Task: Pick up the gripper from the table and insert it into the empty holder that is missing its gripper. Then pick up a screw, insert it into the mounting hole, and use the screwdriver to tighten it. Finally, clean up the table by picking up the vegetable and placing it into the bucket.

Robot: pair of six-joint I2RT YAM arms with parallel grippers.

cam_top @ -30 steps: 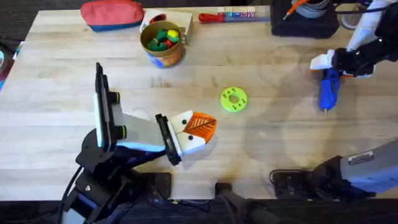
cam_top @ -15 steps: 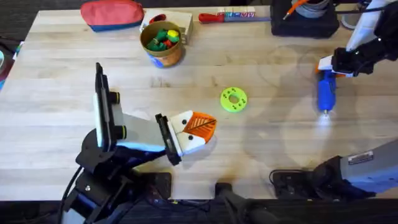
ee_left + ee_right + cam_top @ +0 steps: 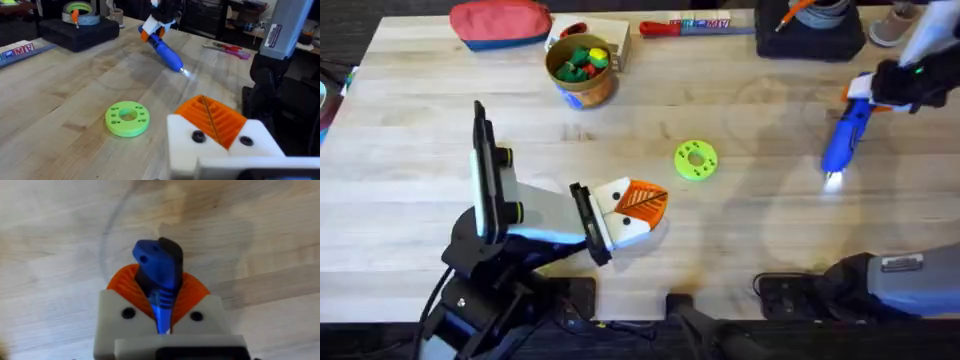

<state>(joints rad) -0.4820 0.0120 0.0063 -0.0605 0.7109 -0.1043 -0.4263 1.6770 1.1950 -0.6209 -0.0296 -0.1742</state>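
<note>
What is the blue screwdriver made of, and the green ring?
The screwdriver, clamped in the right gripper, looks like smooth, slightly shiny blue plastic. The green ring looks like matte plastic, maybe 3D-printed, with small holes round its top. The table is pale wood, its grain showing.
</note>
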